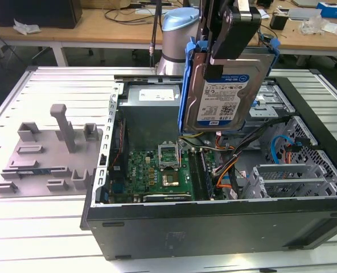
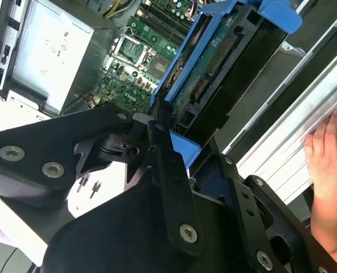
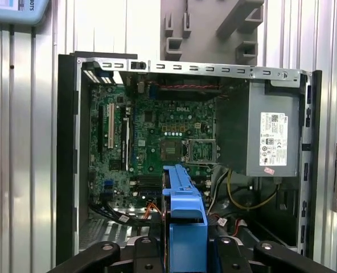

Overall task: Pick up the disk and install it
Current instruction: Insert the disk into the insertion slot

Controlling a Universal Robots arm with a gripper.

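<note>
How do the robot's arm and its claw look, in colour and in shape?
The arm has a rounded pale blue cap over a silver-grey joint. The claw is matte black, built of flat angular links that are joined by silver screws, as the second wrist view shows.

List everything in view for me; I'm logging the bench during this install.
disk: one, silver in a blue carrier, held on edge above the case
case: one, black, open, on the table
motherboard: one, green, inside the case
power supply: one, grey, in a corner of the case
fixture: one, grey, on the table at the exterior view's left of the case
table: one, silver, ribbed
hand: one, fingers on the table
arm: one, pale blue joint, behind the disk
gripper: one, black, jaws shut on the disk
</note>
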